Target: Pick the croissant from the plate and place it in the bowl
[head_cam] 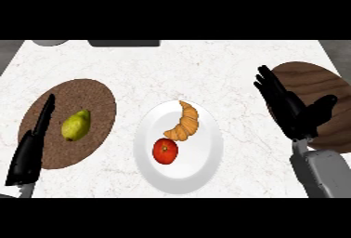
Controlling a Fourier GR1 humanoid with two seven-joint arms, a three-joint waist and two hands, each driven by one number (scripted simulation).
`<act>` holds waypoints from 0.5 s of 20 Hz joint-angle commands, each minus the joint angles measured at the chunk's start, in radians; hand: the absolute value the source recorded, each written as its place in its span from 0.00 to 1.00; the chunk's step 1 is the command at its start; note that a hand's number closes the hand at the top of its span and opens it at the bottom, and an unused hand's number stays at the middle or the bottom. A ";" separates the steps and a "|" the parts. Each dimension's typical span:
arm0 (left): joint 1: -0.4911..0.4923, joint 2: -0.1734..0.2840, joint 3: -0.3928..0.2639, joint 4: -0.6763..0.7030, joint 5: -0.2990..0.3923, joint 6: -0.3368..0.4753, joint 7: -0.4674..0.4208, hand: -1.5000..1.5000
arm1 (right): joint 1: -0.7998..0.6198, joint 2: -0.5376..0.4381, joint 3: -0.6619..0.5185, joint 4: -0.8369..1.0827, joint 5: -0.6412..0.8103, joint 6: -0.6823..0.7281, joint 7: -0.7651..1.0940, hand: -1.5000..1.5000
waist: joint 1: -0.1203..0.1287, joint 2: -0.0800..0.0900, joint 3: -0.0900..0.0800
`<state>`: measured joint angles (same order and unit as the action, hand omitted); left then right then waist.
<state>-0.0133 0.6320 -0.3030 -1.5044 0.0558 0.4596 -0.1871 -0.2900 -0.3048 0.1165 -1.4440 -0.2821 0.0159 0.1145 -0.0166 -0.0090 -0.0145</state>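
White marbled counter fills the frame. Croissant [184, 122] lies on the upper half of the white plate [198, 174], centre frame, its lower end just beside a tomato [165, 151]. Long axis runs near vertical, bowed toward the right. Right hand [291, 109], right of frame, fingers straight and spread, holds nothing; the croissant lies to its left. Left hand [31, 146], lower left, fingers straight together, over a brown mat [96, 97] with a pear [76, 125]. Right hand judged nearer. Brown wooden bowl [329, 93] sits behind it.

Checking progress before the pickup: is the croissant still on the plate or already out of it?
On the plate. The croissant lies on the white plate just above the tomato, and neither hand touches it.
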 commanded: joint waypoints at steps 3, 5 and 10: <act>-0.094 -0.031 0.057 -0.001 0.069 -0.058 0.058 0.50 | -0.055 0.022 -0.074 0.110 -0.130 0.204 -0.198 1.00 | 0.025 0.015 0.017; -0.127 -0.068 0.066 -0.027 0.100 -0.040 0.101 0.50 | -0.084 0.038 -0.088 0.131 -0.198 0.308 -0.266 1.00 | 0.033 0.019 0.018; -0.190 -0.100 0.054 -0.037 0.136 -0.052 0.224 0.50 | -0.020 0.117 -0.188 0.275 0.014 -0.049 -0.506 0.00 | 0.022 0.021 0.019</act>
<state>-0.1410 0.5567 -0.2542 -1.5320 0.1554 0.4237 -0.0474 -0.3283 -0.2697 -0.0155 -1.2713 -0.2853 0.0388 -0.2012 -0.0016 0.0082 0.0002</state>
